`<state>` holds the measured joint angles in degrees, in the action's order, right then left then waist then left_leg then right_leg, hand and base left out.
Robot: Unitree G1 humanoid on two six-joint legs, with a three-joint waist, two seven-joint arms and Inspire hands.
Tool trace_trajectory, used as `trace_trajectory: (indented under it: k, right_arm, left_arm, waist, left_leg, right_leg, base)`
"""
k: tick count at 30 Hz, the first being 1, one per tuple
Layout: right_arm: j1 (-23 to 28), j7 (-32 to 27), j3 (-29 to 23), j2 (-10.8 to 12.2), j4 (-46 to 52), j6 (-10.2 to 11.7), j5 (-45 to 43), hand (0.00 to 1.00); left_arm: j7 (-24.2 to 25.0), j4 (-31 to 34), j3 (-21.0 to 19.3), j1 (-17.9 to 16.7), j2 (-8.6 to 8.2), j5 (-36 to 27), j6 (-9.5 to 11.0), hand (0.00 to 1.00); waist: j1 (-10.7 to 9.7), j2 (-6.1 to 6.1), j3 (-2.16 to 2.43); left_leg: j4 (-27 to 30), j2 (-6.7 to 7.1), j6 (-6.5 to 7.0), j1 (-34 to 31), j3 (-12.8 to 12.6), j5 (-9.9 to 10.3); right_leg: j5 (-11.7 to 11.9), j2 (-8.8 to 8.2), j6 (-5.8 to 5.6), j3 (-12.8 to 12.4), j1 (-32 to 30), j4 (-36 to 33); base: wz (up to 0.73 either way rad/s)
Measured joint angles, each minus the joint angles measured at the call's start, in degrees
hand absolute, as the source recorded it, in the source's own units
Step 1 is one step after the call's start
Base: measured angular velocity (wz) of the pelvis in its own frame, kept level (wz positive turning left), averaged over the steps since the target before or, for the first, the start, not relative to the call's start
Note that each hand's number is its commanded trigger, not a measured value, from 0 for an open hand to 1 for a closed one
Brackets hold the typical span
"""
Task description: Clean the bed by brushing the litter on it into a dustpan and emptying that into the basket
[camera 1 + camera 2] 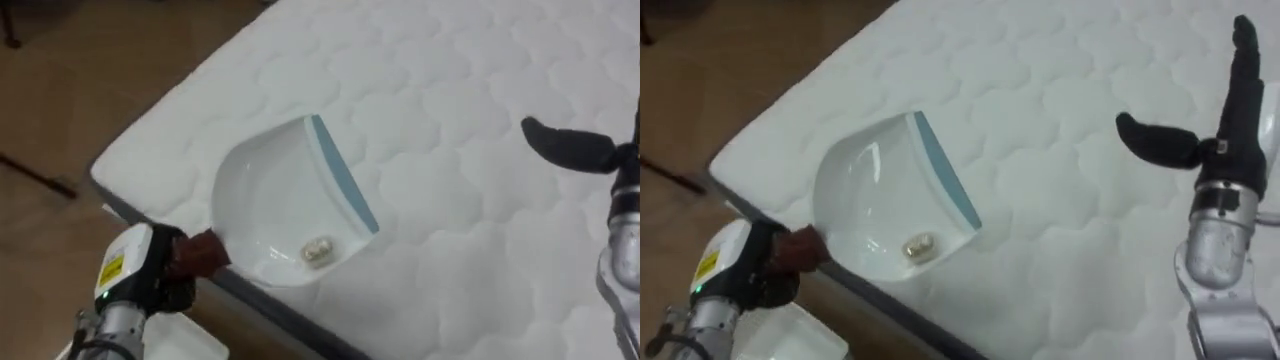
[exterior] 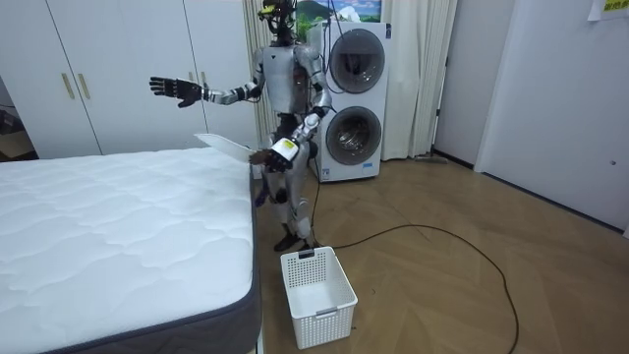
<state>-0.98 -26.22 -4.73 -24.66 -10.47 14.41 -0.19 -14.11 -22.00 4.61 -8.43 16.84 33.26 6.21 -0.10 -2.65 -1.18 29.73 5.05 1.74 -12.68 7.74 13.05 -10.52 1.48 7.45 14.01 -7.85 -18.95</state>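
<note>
Standing at the corner of the bed [image 1: 470,90], the robot grips a white dustpan [image 1: 275,200] by its handle in its curled left hand [image 1: 150,272], a small scrap [image 1: 318,250] lying inside; its right hand [image 1: 572,147] hovers above, fingers spread. Keeping the pan's lip raised until over the basket [image 2: 316,295] should stop a spill

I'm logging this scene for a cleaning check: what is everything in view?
mattress: one, white quilted, robot stands at its corner
dustpan: one, white with blue-grey lip, at the mattress corner
scrap: one, pale, inside the dustpan
basket: one, white, on the floor by the robot's feet
washing machines: two, white, stacked behind the robot
wardrobe: one, white, behind the mattress
left hand: one, dark, shut on the dustpan
right hand: one, black, open, raised over the mattress
</note>
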Motion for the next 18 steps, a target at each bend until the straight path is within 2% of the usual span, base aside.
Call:
trace_trajectory:
  k: [1, 2, 3, 4, 5, 6, 7, 8, 9, 10, 11, 13, 15, 17, 18]
  right_arm:
    - [1.0, 0.1, 0.5, 0.9, 0.1, 0.0, 0.1, 0.00]
    - [1.5, 0.3, 0.5, 1.3, 0.5, 0.0, 0.0, 0.00]
    - [2.3, 0.7, 0.4, 2.1, 1.0, 0.0, 0.0, 0.00]
    - [3.0, 1.7, 0.2, 2.5, 1.1, -0.1, -0.1, 0.00]
    - [3.6, 2.1, -0.2, 2.6, 1.1, -0.2, -0.1, 0.00]
    - [4.6, 3.1, -0.7, 2.6, 1.1, -0.6, 0.5, 0.00]
    - [5.2, 3.8, -0.8, 2.7, 1.2, -1.1, 1.5, 0.00]
    - [5.4, 4.2, -0.7, 2.7, 1.5, -1.4, 1.8, 0.00]
    - [5.5, 4.9, -0.5, 2.8, 1.8, -1.5, 2.5, 0.00]
    - [5.5, 5.7, 0.2, 2.8, 1.8, -1.5, 2.9, 0.00]
    - [5.5, 6.1, 0.6, 2.8, 1.9, -1.5, 3.2, 0.00]
    - [5.7, 7.5, 2.4, 2.8, 1.8, -1.5, 4.0, 0.00]
    - [5.7, 7.7, 4.3, 2.9, 1.8, -1.5, 4.2, 0.00]
    - [5.7, 7.8, 6.0, 3.3, 1.6, -1.5, 3.4, 0.00]
    - [5.7, 8.4, 6.2, 4.3, 1.1, -1.5, 3.0, 0.00]
  left_arm:
    - [0.2, 0.0, -0.2, -0.8, 0.18, -0.4, 0.1, 1.00]
    - [0.3, -0.1, -0.2, -0.8, 0.28, -1.0, 0.2, 1.00]
    - [0.2, 0.0, -0.9, -0.8, 0.20, -1.2, 0.7, 1.00]
    - [0.3, -0.1, -1.7, -0.6, 0.19, -1.2, 1.7, 1.00]
    - [0.3, -0.1, -1.7, -0.6, 0.17, -1.2, 2.0, 1.00]
    - [0.3, -0.1, -1.5, -0.6, 0.01, -1.3, 2.3, 1.00]
    - [0.3, -0.1, -1.1, -0.7, -0.06, -2.1, 2.3, 1.00]
    - [0.2, -0.1, -0.9, -0.7, -0.13, -2.2, 2.3, 1.00]
    - [0.0, 0.0, -0.8, -0.7, -0.43, -2.4, 2.3, 1.00]
    - [-0.5, 0.0, -0.6, -0.7, -0.58, -2.7, 2.3, 1.00]
    - [-0.7, 0.0, -0.4, -0.7, -0.62, -2.7, 2.3, 1.00]
    - [-1.4, 0.1, 0.1, -0.7, -0.67, -2.7, 2.4, 1.00]
    - [-1.6, 0.1, 0.0, -0.7, -0.66, -3.4, 2.5, 1.00]
    - [-1.8, 0.1, 0.0, -0.7, -0.66, -4.4, 2.5, 1.00]
    - [-1.8, 0.1, 0.0, -0.7, -0.81, -4.5, 2.5, 1.00]
  waist:
    - [0.5, 0.58, -0.02]
    - [0.3, 0.88, -0.02]
    - [-1.1, 1.27, 0.03]
    - [-3.1, 1.55, -0.02]
    - [-4.1, 1.57, -0.01]
    - [-5.1, 1.56, -0.01]
    - [-5.3, 1.52, 0.00]
    - [-5.4, 1.53, 0.00]
    - [-5.1, 1.56, 0.02]
    - [-4.2, 1.14, 0.24]
    - [-3.6, 1.11, 0.27]
    - [-2.5, 1.12, 0.33]
    - [-1.8, 1.00, 0.43]
    - [-0.9, 0.99, 0.44]
    - [-1.1, 0.93, 0.48]
  left_leg:
    - [7.4, -4.50, -0.21, -0.1, -9.6, 3.5]
    - [10.6, -6.65, -0.50, 0.1, -12.8, 4.7]
    - [14.2, -10.52, -1.15, 0.9, -16.6, 6.1]
    - [13.7, -13.16, -2.21, 2.5, -18.7, 7.5]
    - [12.4, -14.27, -2.80, 3.5, -19.8, 8.1]
    - [8.7, -15.62, -3.92, 5.6, -22.4, 9.1]
    - [4.4, -15.40, -3.91, 6.6, -24.6, 9.3]
    - [2.8, -15.07, -3.90, 7.0, -25.0, 9.3]
    - [-0.1, -14.09, -3.60, 7.6, -24.8, 9.2]
    - [-1.5, -13.15, -2.61, 7.8, -24.7, 8.2]
    - [-2.1, -12.81, -2.50, 7.9, -24.6, 7.9]
    - [-3.7, -11.17, -1.87, 8.0, -22.6, 6.6]
    - [-5.1, -10.19, -1.64, 8.2, -21.5, 5.6]
    - [-5.2, -9.89, -1.55, 8.3, -20.6, 5.4]
    - [-5.0, -9.43, -1.36, 8.0, -18.8, 5.3]
  right_leg:
    - [-1.2, -0.06, 0.76, 4.4, 0.7, -0.9]
    - [-1.9, -0.18, 0.87, 6.9, 1.1, -0.9]
    - [-2.5, -0.49, 0.90, 11.9, 1.3, -0.8]
    - [-2.8, -1.04, 0.71, 16.3, 1.5, -0.8]
    - [-2.9, -1.39, 0.59, 18.1, 1.5, -0.8]
    - [-3.0, -2.18, 0.21, 20.8, 1.6, -1.0]
    - [-2.9, -2.82, -0.34, 22.1, 1.8, -1.1]
    - [-2.8, -3.04, -0.62, 22.2, 1.8, -1.1]
    - [-2.6, -3.44, -0.98, 22.0, 1.6, -1.1]
    - [-2.3, -3.94, -1.15, 21.1, 1.3, -1.1]
    - [-2.2, -4.12, -1.20, 20.8, 1.3, -1.1]
    - [-1.9, -4.94, -1.59, 19.4, 1.3, -1.4]
    - [-1.6, -5.38, -1.74, 18.2, 1.4, -1.7]
    - [-1.6, -5.53, -1.92, 17.7, 1.7, -1.8]
    - [-1.8, -5.64, -2.34, 16.9, 2.1, -2.0]
  base:
    - [0.53]
    - [0.76]
    - [1.32]
    - [1.52]
    - [1.60]
    - [1.28]
    - [1.11]
    - [0.91]
    - [0.66]
    - [0.52]
    - [0.36]
    - [0.50]
    - [0.46]
    - [0.41]
    - [0.68]
